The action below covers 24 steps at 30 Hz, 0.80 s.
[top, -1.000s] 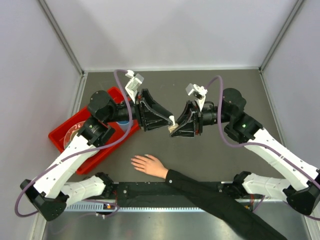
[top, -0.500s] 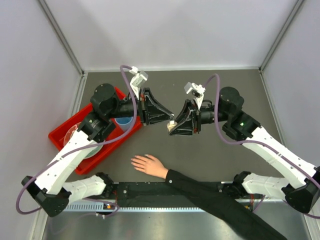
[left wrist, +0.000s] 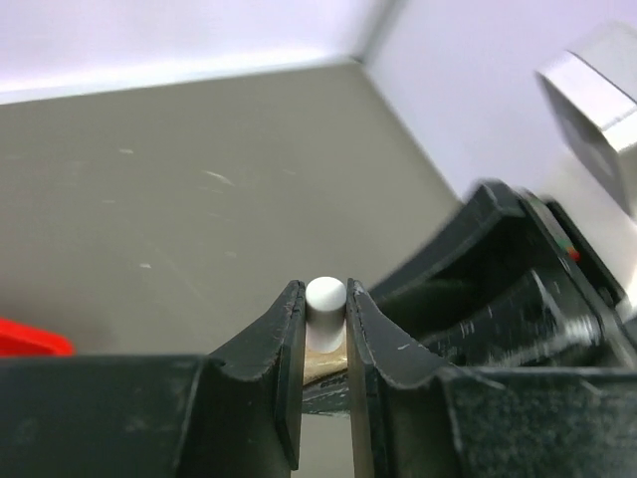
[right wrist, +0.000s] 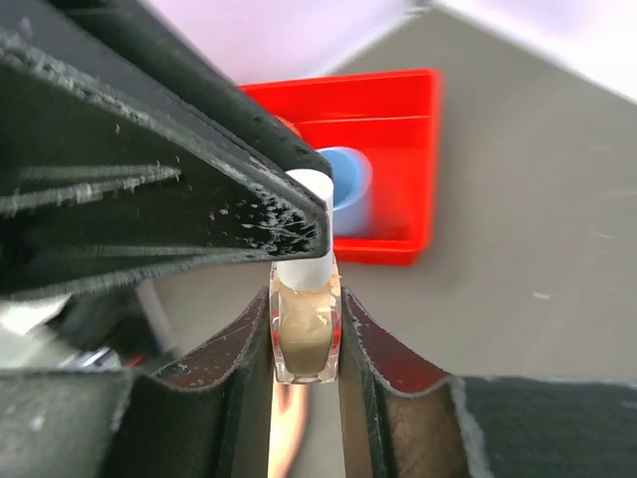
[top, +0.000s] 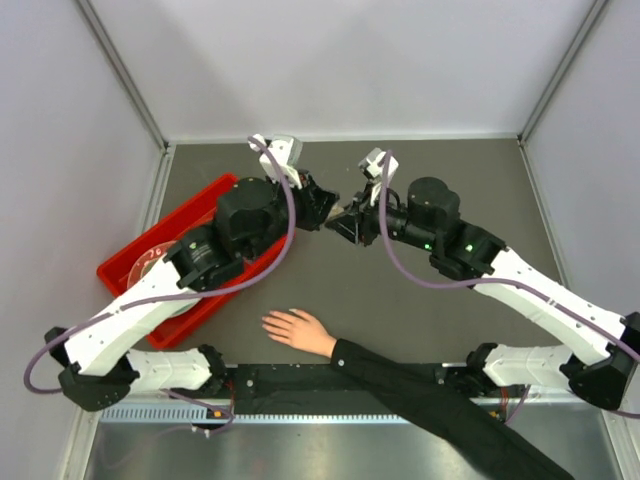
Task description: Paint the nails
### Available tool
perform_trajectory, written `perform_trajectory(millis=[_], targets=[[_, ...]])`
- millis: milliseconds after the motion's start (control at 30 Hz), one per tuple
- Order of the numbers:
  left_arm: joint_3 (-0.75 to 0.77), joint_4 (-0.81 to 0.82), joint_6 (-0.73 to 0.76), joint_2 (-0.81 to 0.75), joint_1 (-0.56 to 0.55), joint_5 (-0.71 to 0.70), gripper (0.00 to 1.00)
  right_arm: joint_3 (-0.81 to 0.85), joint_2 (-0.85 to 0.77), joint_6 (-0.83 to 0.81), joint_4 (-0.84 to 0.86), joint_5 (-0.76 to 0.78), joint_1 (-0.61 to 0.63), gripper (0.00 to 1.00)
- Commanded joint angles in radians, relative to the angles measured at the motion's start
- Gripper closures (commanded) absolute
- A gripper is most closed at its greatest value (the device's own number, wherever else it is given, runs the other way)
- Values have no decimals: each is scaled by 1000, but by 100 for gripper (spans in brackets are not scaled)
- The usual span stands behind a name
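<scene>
The flesh-toned hand [top: 300, 330] with a black sleeve [top: 430, 392] lies palm down near the table's front, its fingers spread to the left. The nails [top: 267, 322] are tiny pale tips, far below both grippers. A small clear polish bottle [right wrist: 305, 334] of tan liquid is held in the air over the table's middle. My right gripper [right wrist: 306, 299] is shut on its glass body. My left gripper [left wrist: 325, 297] is shut on its white cap [left wrist: 325, 293]. In the top view the two grippers meet tip to tip, left [top: 328, 212] and right [top: 347, 219], and hide the bottle.
A red tray [top: 118, 278] stands at the left, partly under my left arm. It holds a blue cup [right wrist: 350, 184] and a round dish. A black base rail [top: 300, 385] runs along the near edge, under the sleeve.
My left gripper has shut on the white cap. Both arms have swung toward the back of the table, carrying the bottle with them. The hand has not moved.
</scene>
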Motion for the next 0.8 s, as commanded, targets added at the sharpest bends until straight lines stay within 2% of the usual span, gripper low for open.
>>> perform_trajectory(millis=[0,133,167,200,233,267,300,333,367,467,533,633,667,700,733,767], targets=[[70,36,33,72,-43,-352,100,56,29,-33,11,353,8,100],[119,22,30,105,-43,-271,100,51,29,-59,3,329,8,100],[125,15,36,107,-40,-238,93,42,24,-74,5,276,8,100],[131,11,46,104,-39,-199,76,39,22,-91,-3,251,6,100],[139,-5,55,93,-31,-99,70,33,10,-98,-2,223,-6,100],[139,-11,55,84,-13,-51,64,16,4,-101,1,86,-23,100],[136,-13,60,70,2,20,56,7,-4,-92,5,35,-37,100],[128,-15,73,43,19,96,46,-2,-19,-90,3,-16,-50,100],[123,-18,79,29,57,277,43,-10,-24,-91,-2,-133,-82,100],[107,-31,80,-25,119,462,33,-21,-43,-87,-26,-326,-119,100],[78,-30,61,-54,162,548,31,-31,-54,-72,-9,-454,-136,100],[-17,57,-3,-77,254,757,29,-51,-65,-9,44,-602,-165,100],[-43,95,-26,-80,289,811,17,-50,-59,17,47,-625,-167,100],[-86,166,-49,-74,302,904,15,-50,-57,27,52,-640,-166,100],[-99,189,-83,-69,308,924,16,-50,-57,37,63,-665,-167,100],[-108,206,-91,-63,315,944,21,-56,-57,48,75,-674,-167,100]])
